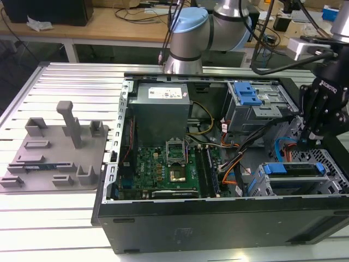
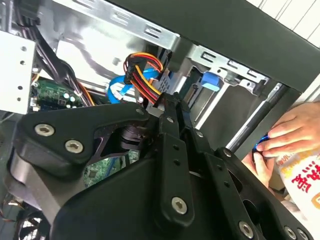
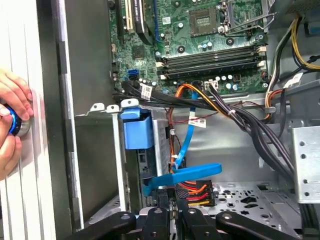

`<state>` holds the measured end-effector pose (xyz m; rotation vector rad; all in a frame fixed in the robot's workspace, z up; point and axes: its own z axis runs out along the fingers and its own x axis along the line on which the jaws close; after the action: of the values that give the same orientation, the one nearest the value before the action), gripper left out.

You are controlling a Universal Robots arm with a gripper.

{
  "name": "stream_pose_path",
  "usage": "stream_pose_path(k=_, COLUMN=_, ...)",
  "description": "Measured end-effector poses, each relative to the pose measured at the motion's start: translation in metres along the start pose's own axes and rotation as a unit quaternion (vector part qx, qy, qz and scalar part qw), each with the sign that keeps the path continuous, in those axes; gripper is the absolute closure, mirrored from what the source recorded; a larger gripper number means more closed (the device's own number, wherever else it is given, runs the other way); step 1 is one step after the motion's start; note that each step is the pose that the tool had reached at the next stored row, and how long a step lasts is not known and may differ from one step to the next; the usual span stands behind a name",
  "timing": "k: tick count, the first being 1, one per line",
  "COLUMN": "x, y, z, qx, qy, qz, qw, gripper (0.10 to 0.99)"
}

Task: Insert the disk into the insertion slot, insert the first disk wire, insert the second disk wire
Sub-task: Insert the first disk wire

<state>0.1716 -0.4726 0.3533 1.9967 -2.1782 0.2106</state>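
Red-and-yellow disk wire [image 2: 146, 75] is clenched at its plug by the pincer [image 2: 168, 103], inside the computer case [image 1: 218, 224]. A person's hand [image 2: 286, 136] rests just outside.

Silver arm [image 1: 232, 22] with pale-blue joint caps [image 1: 188, 24]; black end effector [image 2: 169, 106] studded with silver screws [image 2: 74, 146].

Bright light, glare, slight blur
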Motion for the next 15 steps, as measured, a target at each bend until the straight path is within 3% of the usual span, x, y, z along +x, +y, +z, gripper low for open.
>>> stream_pose_path(k=3, x=0.0067, y=-0.0035, z=0.0014, qx=-0.0084, qy=-0.0065, qz=-0.002, qw=0.9999, gripper=0.922)
stream_pose_path(k=7, x=0.0148, y=-0.0081, z=0.0029, qx=-0.0158, qy=-0.0248, qz=-0.004, qw=0.9996, gripper=0.922)
stream_pose_path(k=9, x=0.0186, y=-0.0092, z=0.0038, qx=-0.0177, qy=-0.0344, qz=-0.005, qw=0.9992, gripper=0.922)
stream_pose_path(k=11, x=0.0247, y=-0.0105, z=0.0052, qx=-0.0198, qy=-0.0505, qz=-0.006, qw=0.9985, gripper=0.922)
stream_pose_path(k=12, x=0.0294, y=-0.011, z=0.0063, qx=-0.0209, qy=-0.0608, qz=-0.007, qw=0.9979, gripper=0.922)
stream_pose_path(k=15, x=0.0357, y=-0.0116, z=0.0077, qx=-0.0218, qy=-0.0714, qz=-0.007, qw=0.9972, gripper=0.922)
